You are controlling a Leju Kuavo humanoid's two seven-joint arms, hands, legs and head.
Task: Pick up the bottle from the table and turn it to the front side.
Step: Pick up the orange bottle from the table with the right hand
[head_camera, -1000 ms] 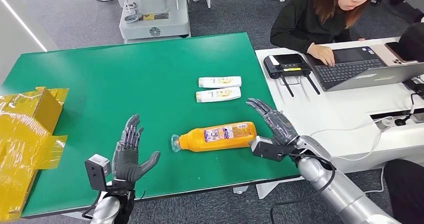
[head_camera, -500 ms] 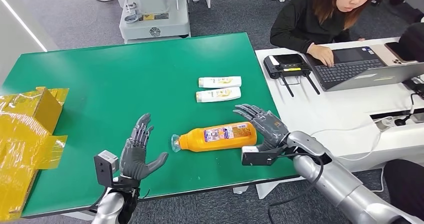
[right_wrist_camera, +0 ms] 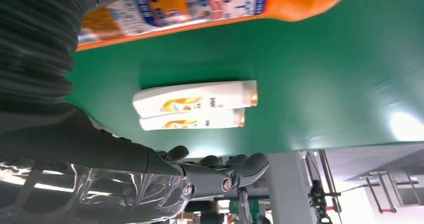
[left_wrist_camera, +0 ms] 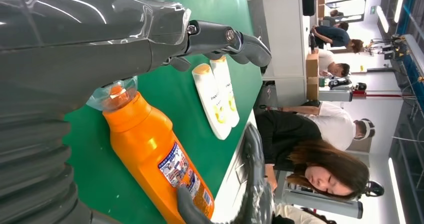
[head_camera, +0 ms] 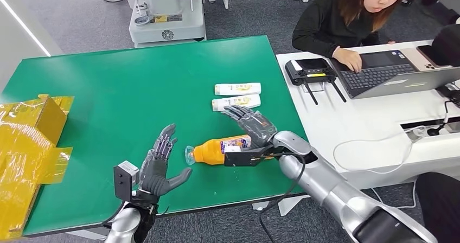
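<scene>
The orange bottle (head_camera: 214, 151) lies on its side on the green table (head_camera: 135, 91), clear cap toward my left hand, its printed label facing up. My right hand (head_camera: 252, 125) hovers over the bottle's base end with fingers stretched out flat across it, not closed around it. My left hand (head_camera: 159, 167) is open, palm turned sideways toward the bottle, fingers spread, just short of the cap. The left wrist view shows the bottle (left_wrist_camera: 155, 154) close ahead with its cap (left_wrist_camera: 112, 94) nearest. In the right wrist view the bottle (right_wrist_camera: 225, 1) sits beside the palm.
Two white tubes (head_camera: 237, 95) lie side by side just beyond the bottle. A yellow wrapped box (head_camera: 32, 140) sits at the table's left edge. A person works at a laptop (head_camera: 390, 72) on the white desk to the right, beside a black device (head_camera: 311, 70).
My right hand has swung left from beside the bottle's base to above it, covering that end. My left hand has crept forward and right toward the cap. The bottle has not moved.
</scene>
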